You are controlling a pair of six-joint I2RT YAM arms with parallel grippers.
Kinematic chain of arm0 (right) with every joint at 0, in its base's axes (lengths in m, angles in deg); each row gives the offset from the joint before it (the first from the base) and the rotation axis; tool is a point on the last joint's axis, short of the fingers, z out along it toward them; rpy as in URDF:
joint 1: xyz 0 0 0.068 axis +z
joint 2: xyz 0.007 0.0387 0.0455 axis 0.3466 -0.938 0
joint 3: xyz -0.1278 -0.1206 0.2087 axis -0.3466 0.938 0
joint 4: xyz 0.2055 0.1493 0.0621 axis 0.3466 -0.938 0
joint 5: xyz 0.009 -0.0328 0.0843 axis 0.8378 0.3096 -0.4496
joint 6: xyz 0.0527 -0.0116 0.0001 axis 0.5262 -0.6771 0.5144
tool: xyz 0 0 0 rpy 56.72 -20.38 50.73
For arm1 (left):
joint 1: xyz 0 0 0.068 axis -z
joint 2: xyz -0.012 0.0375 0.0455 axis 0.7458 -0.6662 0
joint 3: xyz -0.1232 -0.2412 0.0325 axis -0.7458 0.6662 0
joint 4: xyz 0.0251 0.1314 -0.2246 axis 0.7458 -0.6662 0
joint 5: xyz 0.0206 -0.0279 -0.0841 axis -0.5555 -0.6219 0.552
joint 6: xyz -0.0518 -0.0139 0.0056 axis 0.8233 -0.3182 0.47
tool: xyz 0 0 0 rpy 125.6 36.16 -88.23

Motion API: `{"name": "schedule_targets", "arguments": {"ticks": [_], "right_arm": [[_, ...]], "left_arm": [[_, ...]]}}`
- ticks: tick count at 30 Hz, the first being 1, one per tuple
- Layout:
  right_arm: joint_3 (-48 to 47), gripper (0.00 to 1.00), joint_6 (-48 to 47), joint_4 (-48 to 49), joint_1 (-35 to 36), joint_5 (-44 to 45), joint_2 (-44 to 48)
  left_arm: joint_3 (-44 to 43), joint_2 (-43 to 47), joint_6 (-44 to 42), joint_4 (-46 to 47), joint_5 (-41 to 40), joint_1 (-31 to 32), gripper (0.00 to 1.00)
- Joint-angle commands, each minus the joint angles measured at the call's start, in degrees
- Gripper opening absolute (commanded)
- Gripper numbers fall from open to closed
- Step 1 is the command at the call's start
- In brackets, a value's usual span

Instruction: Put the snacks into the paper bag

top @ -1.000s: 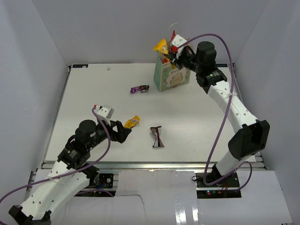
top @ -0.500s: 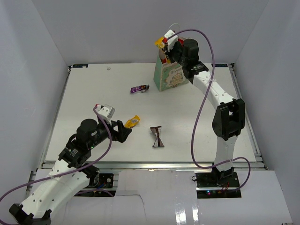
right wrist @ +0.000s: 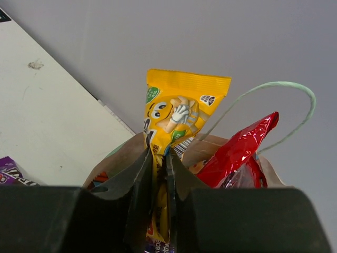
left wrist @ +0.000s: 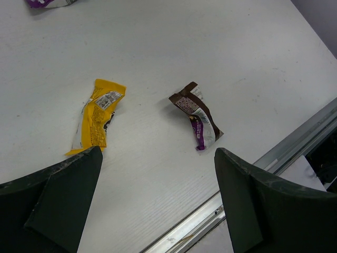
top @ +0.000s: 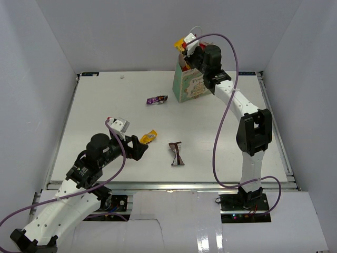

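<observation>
The mint-green paper bag point(top: 190, 87) stands upright at the back of the table. My right gripper point(top: 190, 52) point(right wrist: 160, 158) hovers over its mouth, shut on a yellow candy packet point(top: 181, 45) point(right wrist: 179, 110) that sticks up above the jaws. A red chip bag point(right wrist: 237, 153) pokes out of the paper bag beside it. On the table lie a second yellow candy packet point(top: 149, 137) point(left wrist: 97, 116), a brown-white bar wrapper point(top: 177, 153) point(left wrist: 197, 122) and a small purple wrapper point(top: 157, 99) point(left wrist: 47, 2). My left gripper point(top: 139, 147) point(left wrist: 158, 153) is open, well above the table, just short of the yellow packet and bar wrapper.
The bag's thin loop handle point(right wrist: 295, 95) arches beside the held packet. White walls enclose the table on three sides. A metal rail point(left wrist: 247, 184) runs along the near edge, close to my left gripper.
The right arm has swung left and dipped a little, keeping the yellow packet over the bag's mouth. The left arm has not moved.
</observation>
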Motion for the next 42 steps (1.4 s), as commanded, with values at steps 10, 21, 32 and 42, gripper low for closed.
{"name": "schedule_targets", "arguments": {"ticks": [10,21,32,42], "right_arm": [[6.7,0.59,0.69,4.36,-0.04,-2.41,6.51],[9.32,0.86,0.52,-14.76,-0.13,-19.53,26.19],[48.85,0.88,-14.08,-43.82,-0.39,-42.85,46.93],[61.01,0.89,-11.79,-37.74,-8.48,-46.53,57.58]], "left_arm": [[0.37,-0.18,-0.84,1.33,1.56,0.14,0.98],[0.2,-4.56,-0.4,1.77,1.83,0.14,0.98],[-4.72,-22.91,4.35,1.33,-3.96,0.14,0.98],[-17.19,-47.96,-3.9,-0.34,-14.16,0.93,0.95]]}}
